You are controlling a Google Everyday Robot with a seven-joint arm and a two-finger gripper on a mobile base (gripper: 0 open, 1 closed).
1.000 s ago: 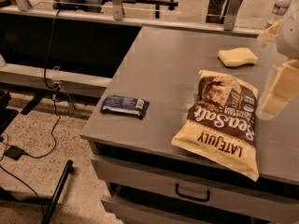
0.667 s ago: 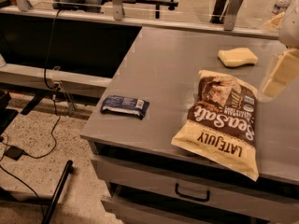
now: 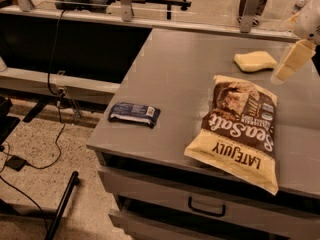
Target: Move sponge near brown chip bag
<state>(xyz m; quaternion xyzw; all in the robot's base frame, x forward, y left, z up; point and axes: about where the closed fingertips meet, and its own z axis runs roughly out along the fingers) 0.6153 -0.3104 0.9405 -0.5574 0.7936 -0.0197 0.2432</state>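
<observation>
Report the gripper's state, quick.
Gripper: at the right edge, just right of the sponge, which lies free on the table; it is open.

End effector (image 3: 286, 70) up, nr sponge (image 3: 255, 61).

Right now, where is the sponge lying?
In the camera view the sponge lies flat on the grey table, far right, just beyond the brown chip bag; the gripper hangs right of it.
</observation>
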